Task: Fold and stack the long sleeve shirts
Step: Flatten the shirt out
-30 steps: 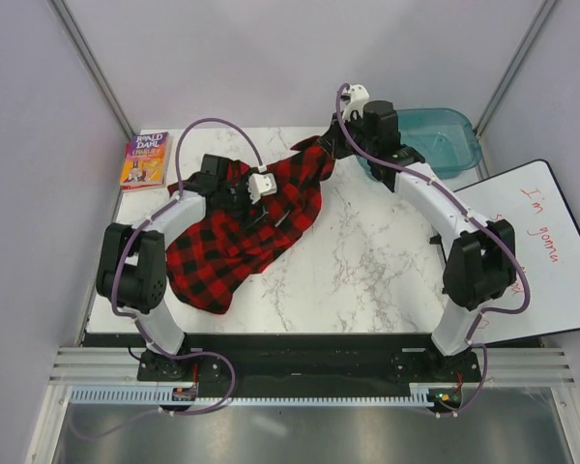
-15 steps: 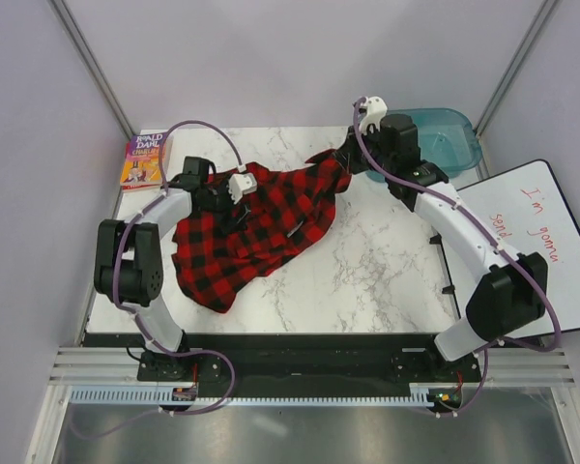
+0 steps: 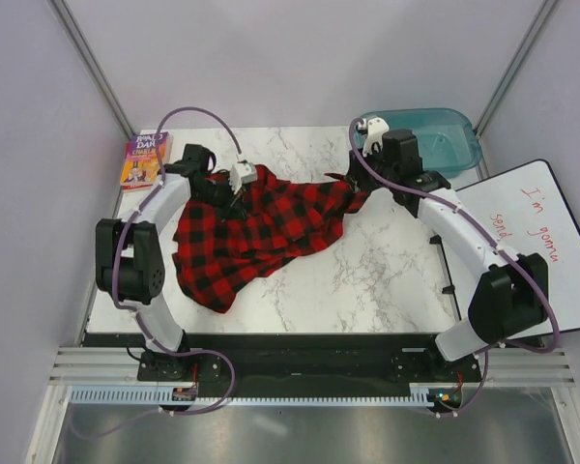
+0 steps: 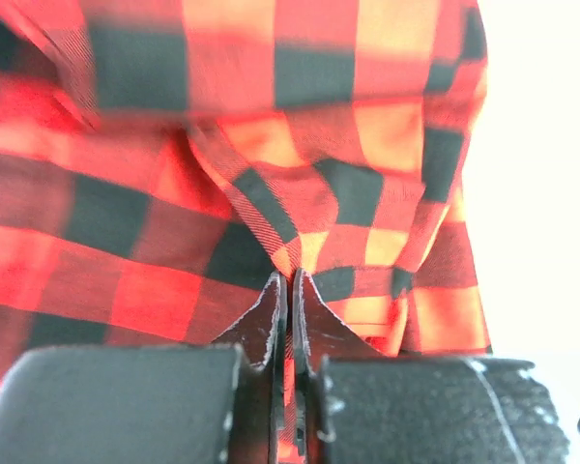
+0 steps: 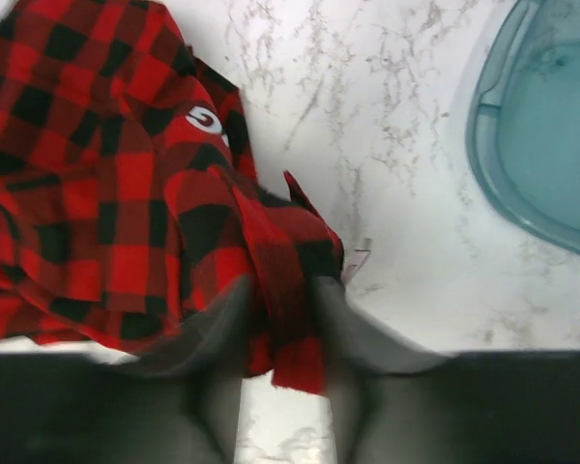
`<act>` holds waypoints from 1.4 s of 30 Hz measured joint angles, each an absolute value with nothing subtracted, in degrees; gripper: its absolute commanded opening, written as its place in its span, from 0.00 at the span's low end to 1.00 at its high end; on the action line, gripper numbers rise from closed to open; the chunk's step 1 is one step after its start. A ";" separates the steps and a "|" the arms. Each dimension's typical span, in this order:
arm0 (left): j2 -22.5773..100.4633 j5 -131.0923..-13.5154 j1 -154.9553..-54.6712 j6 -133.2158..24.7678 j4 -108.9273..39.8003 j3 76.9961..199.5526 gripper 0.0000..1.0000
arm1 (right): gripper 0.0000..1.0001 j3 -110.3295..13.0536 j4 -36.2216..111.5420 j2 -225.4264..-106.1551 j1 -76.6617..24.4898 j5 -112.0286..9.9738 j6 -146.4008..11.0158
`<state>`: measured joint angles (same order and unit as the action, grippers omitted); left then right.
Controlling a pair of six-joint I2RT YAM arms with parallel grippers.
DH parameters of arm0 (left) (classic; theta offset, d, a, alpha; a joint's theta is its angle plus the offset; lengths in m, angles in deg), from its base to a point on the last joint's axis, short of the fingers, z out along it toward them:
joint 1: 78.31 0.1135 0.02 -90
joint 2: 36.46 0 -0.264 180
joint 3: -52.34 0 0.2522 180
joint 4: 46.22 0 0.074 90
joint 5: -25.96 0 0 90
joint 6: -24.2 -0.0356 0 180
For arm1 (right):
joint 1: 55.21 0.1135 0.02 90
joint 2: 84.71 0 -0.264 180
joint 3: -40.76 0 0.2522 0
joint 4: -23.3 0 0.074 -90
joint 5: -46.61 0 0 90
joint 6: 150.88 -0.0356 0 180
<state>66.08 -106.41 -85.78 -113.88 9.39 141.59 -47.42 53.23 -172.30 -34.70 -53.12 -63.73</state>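
Observation:
One red-and-black checked long sleeve shirt (image 3: 261, 232) lies crumpled across the left and middle of the marble table (image 3: 387, 271). My left gripper (image 3: 234, 193) is over its middle, shut on a pinched fold of the cloth (image 4: 271, 116); the fingertips (image 4: 290, 280) meet with fabric between them. My right gripper (image 3: 360, 189) is at the shirt's far right corner. In the right wrist view its jaws (image 5: 282, 285) stand apart, with a loose strip of the shirt (image 5: 97, 155) hanging between them. White lettering (image 5: 205, 121) shows on the cloth.
A colourful paperback book (image 3: 145, 159) lies at the far left corner of the table. A teal plastic bin (image 3: 435, 135) stands at the far right, close behind the right gripper. A whiteboard (image 3: 536, 246) with red writing lies off the table's right edge.
My left gripper has shut on a fold in the shirt's middle. The right gripper carried its corner rightward, spreading the cloth wider, and its jaws have come apart.

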 measured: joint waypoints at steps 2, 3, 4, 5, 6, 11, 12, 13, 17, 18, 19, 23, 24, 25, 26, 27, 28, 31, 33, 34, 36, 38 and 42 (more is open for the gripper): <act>65.42 -108.10 -85.58 -112.92 12.05 145.57 0.02 | 0.81 -47.42 54.71 -172.30 -35.22 -52.75 -62.97; 64.51 -109.21 -85.43 -112.00 13.12 147.62 0.02 | 0.90 -47.42 55.35 -172.30 -35.38 -52.64 -62.70; 63.59 -110.28 -85.38 -111.06 13.87 149.33 0.02 | 0.98 -47.42 55.92 -172.30 -35.55 -52.53 -62.38; 62.38 -111.61 -85.32 -109.59 14.67 151.80 0.02 | 0.98 -47.42 56.68 -172.24 -35.75 -52.56 -61.28; 61.23 -113.28 -85.28 -107.50 15.53 154.90 0.02 | 0.98 -47.42 57.34 -172.02 -35.90 -52.64 -60.65; 58.49 -118.89 -85.32 -93.55 11.27 170.96 0.02 | 0.98 -46.78 58.21 -168.28 -36.25 -55.75 -53.87; 58.45 -120.12 -85.43 -89.59 9.32 173.76 0.02 | 0.98 -45.86 57.38 -166.73 -36.30 -57.23 -52.19; 58.45 -120.90 -85.45 -86.64 7.68 175.20 0.02 | 0.98 -44.29 55.61 -164.83 -36.32 -58.98 -50.53; 58.65 -122.65 -85.47 -74.56 0.82 176.30 0.02 | 0.98 -36.01 47.52 -157.81 -35.01 -64.36 -43.99; 58.89 -122.61 -85.47 -71.50 -0.84 176.30 0.02 | 0.98 -34.67 46.10 -157.20 -34.26 -64.95 -42.86; 59.11 -122.41 -85.45 -68.70 -2.48 176.30 0.02 | 0.98 -32.73 43.44 -156.94 -33.26 -65.71 -41.20; 59.28 -118.24 -85.45 -59.10 -8.87 176.21 0.02 | 0.98 -28.05 36.99 -158.14 -26.31 -66.26 -38.90; 59.26 -116.47 -85.45 -56.42 -11.07 176.21 0.02 | 0.98 -26.61 34.98 -158.75 -24.38 -66.28 -38.62; 59.26 -115.44 -85.45 -54.82 -12.65 176.19 0.02 | 0.98 -25.76 33.75 -159.21 -23.31 -66.30 -38.55; 59.26 -114.26 -85.45 -53.01 -14.33 176.19 0.02 | 0.98 -24.71 31.79 -159.87 -22.26 -66.15 -38.57; 59.24 -113.12 -85.45 -51.39 -15.93 176.19 0.02 | 0.98 -23.90 29.97 -160.59 -21.63 -65.82 -38.62; 59.19 -112.03 -85.45 -49.97 -17.56 176.19 0.02 | 0.98 -23.40 28.29 -161.61 -21.39 -65.45 -38.79; 58.84 -109.87 -85.41 -46.45 -22.11 176.17 0.02 | 0.96 -23.26 22.72 -165.92 -21.48 -63.27 -39.69; 58.56 -108.88 -85.41 -44.83 -24.43 176.17 0.02 | 0.95 -23.31 19.72 -168.41 -21.56 -62.39 -40.23; 58.45 -108.49 -85.36 -44.24 -25.21 176.17 0.02 | 0.95 -23.37 18.19 -169.74 -21.59 -61.76 -40.52; 58.19 -107.48 -85.12 -42.84 -27.29 176.17 0.02 | 0.92 -23.74 15.83 -172.45 -21.59 -60.40 -41.09; 57.93 -106.39 -84.75 -41.36 -29.30 176.17 0.02 | 0.83 -24.44 13.84 -175.01 -21.63 -58.89 -41.22; 57.84 -105.93 -82.96 -37.79 -33.15 176.19 0.02 | 0.57 -25.76 10.28 -178.88 -22.31 -55.46 -41.98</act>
<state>57.84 -105.93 -82.96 -37.79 -33.15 176.19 -25.76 10.28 -178.88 -22.31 -55.46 -41.98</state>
